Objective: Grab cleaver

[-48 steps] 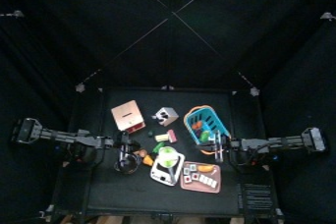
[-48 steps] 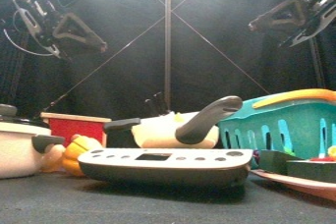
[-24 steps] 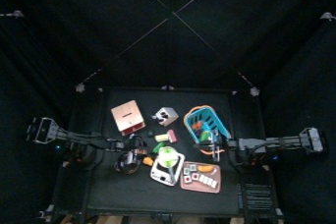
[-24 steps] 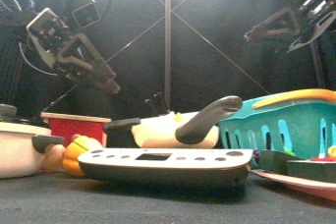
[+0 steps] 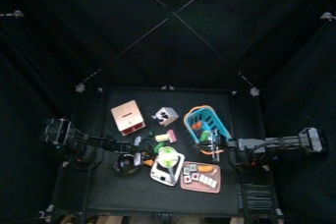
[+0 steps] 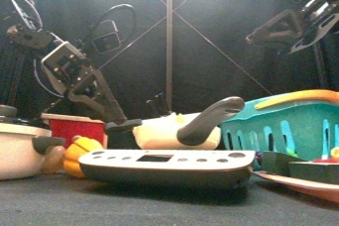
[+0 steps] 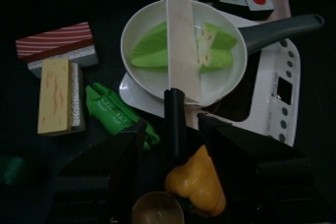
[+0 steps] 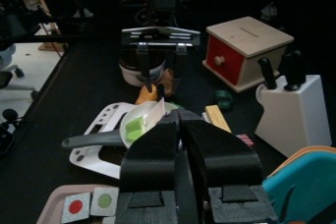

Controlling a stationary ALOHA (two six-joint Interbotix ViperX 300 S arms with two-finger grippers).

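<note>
Cleaver [image 7: 176, 41] lies flat across a white pan [image 7: 141, 69], near mid-counter, slightly toward the front edge. The blade spans the pan over green food pieces [image 7: 168, 47]. Its dark handle [image 7: 174, 120] sticks out past the rim, toward the left arm.

Left gripper [image 7: 179, 155]: jaws wide open, holding nothing. In the wrist view one jaw stands on each side of the handle end; no contact visible. In the front view it hangs low on the left side, above the red box [image 6: 77, 128].

A yellow pepper [image 7: 197, 174] sits just beside the handle end, between the jaws in the wrist view. A green vegetable [image 7: 112, 110] lies next to the pan, and a wooden block [image 7: 55, 95] is beyond it. A white scale [image 7: 281, 92] lies along the pan's other side.

Right gripper [image 8: 182, 159]: jaws pressed together, nothing held. It is raised high on the right side in the front view [image 6: 260, 36], above the teal basket [image 6: 284, 121], well apart from the cleaver.

Counter [image 5: 226, 102] otherwise cluttered; smaller items too small to tell in the top view.
</note>
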